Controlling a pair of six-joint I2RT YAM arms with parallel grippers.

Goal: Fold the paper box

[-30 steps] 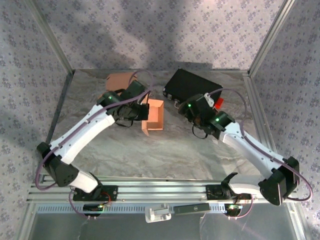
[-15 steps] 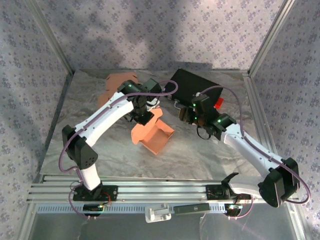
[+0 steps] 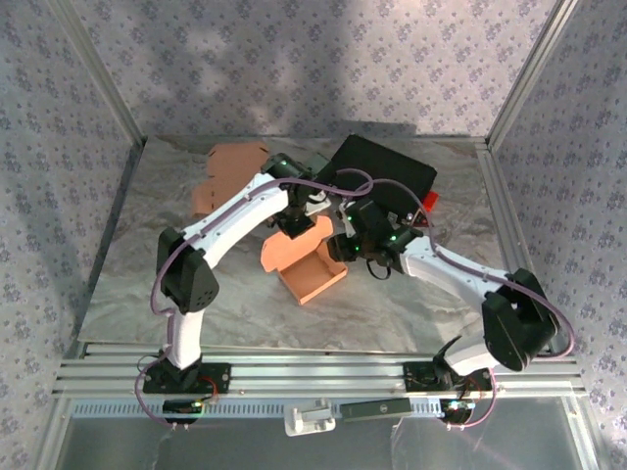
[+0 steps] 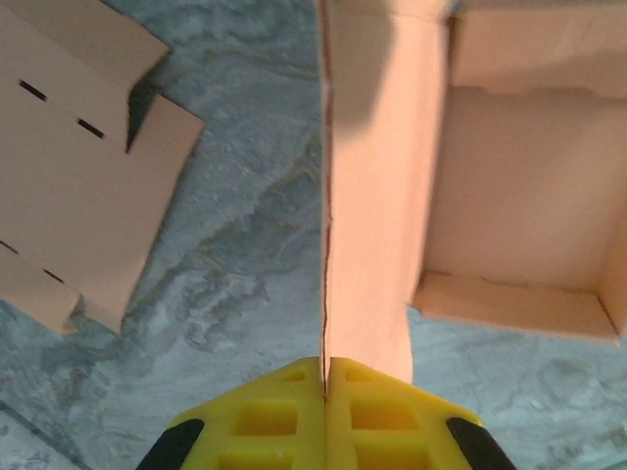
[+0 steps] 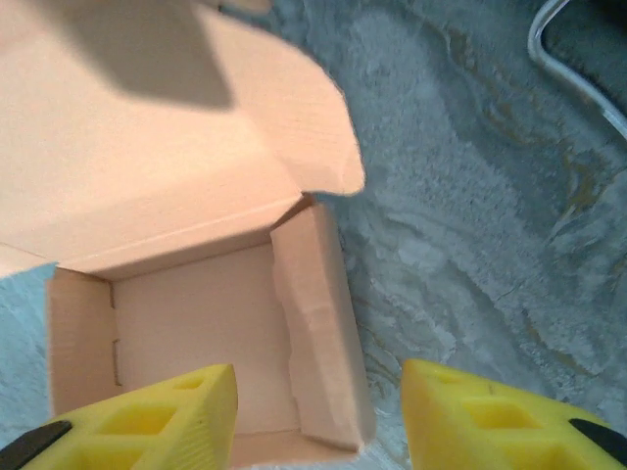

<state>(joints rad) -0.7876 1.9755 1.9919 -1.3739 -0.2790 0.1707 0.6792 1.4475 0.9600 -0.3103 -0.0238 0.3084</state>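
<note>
By my reading the paper box [image 3: 312,266] is about halfway made. Its tray is up, with walls standing around a bare floor, and it sits on the desk [image 3: 245,313] directly ahead of both pairs of fingers. The left fingers [image 4: 260,423] are pressed together on the edge of the lid panel [image 4: 372,196], which runs away from them almost edge-on, with the open tray just to their right. The right fingers [image 5: 147,421] are apart and hold nothing. One hangs over the tray floor and the other over bare desk, so the tray's side wall [image 5: 318,323] stands between them. The lid, with its rounded ear [image 5: 313,127], lies open beyond the right fingers and is not yet swung over. What seems left is to bring the lid down and tuck its front and ears inside the walls. A flat cardboard blank [image 4: 69,186] lies untouched to the left of the left fingers.
</note>
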